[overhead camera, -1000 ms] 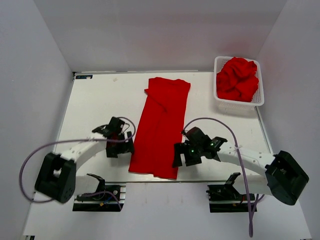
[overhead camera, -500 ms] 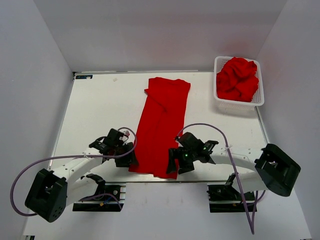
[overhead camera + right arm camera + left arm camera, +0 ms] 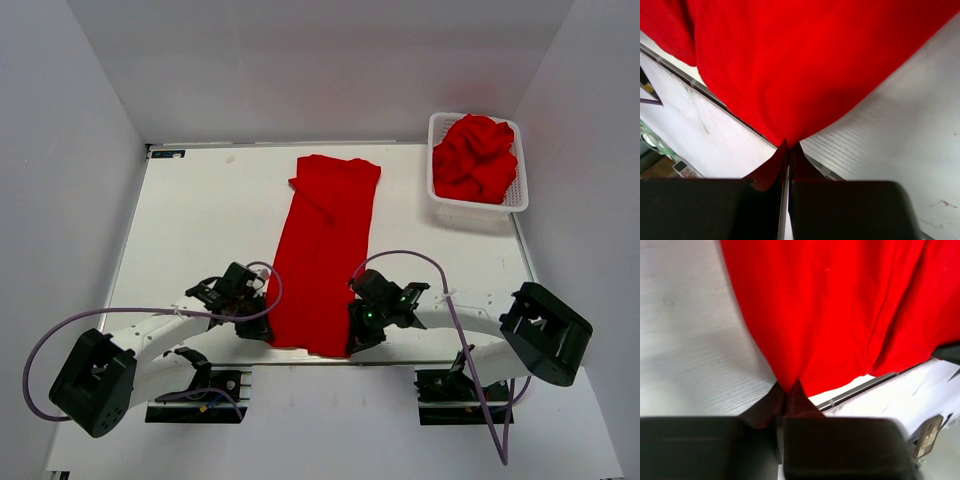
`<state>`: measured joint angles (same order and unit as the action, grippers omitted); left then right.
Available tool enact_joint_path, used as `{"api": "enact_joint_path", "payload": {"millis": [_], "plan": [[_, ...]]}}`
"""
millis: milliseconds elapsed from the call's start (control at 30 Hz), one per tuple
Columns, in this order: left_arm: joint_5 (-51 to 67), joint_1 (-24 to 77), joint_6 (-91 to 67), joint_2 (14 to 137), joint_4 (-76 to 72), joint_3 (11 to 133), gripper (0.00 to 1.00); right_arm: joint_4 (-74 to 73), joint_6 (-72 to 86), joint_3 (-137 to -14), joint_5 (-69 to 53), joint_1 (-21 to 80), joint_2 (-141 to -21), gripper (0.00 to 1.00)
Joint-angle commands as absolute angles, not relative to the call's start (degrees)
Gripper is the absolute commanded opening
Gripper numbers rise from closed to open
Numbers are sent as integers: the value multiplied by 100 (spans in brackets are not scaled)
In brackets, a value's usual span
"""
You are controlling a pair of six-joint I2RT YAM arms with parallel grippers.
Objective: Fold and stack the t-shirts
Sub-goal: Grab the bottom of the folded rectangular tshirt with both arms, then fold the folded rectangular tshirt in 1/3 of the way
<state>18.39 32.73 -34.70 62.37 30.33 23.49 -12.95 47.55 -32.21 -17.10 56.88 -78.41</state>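
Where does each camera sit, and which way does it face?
Top external: fixed above and behind the arm bases, looking down at the table, the flat t-shirt and the basket of crumpled t-shirts; both arms show.
Left wrist: on the left arm, looking along its closed jaws at the shirt's near left corner.
Right wrist: on the right arm, looking along its closed jaws at the near right corner.
Shared: all three show the same flat t-shirt; both wrist views show the table's near edge.

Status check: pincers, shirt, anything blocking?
Left pincer shut on near left corner of shirt; right pincer shut on near right corner. Shirt lies long and narrow on table. Nothing on it; basket far right.
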Motion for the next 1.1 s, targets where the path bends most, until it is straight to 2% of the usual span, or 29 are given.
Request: {"api": "enact_joint_path", "payload": {"millis": [0, 167, 300, 467, 767, 1067], "plan": [[1574, 3392, -3384, 6240, 3304, 2600, 2, -1468, 4737, -3428, -1529, 5739, -7656, 0], [1433, 3393, -3226, 6118, 3480, 3276, 0, -1459, 4308, -3664, -1346, 5722, -7349, 0], [1433, 3393, -3076, 6195, 3464, 3752, 0, -1880, 4035, -4122, -731, 5669, -7295, 0], [1056, 3393, -3102, 6853, 3410, 4428, 0, -2250, 3956, -4508, -229, 5459, -7462, 0], [-17, 3234, -3331, 8058, 3410, 5799, 0, -2268, 3402, -5159, 254, 4484, -7927, 0], [-352, 3059, -2919, 9569, 3516, 7661, 0, -2241, 2751, -5984, -123, 3614, -8595, 0]]}}
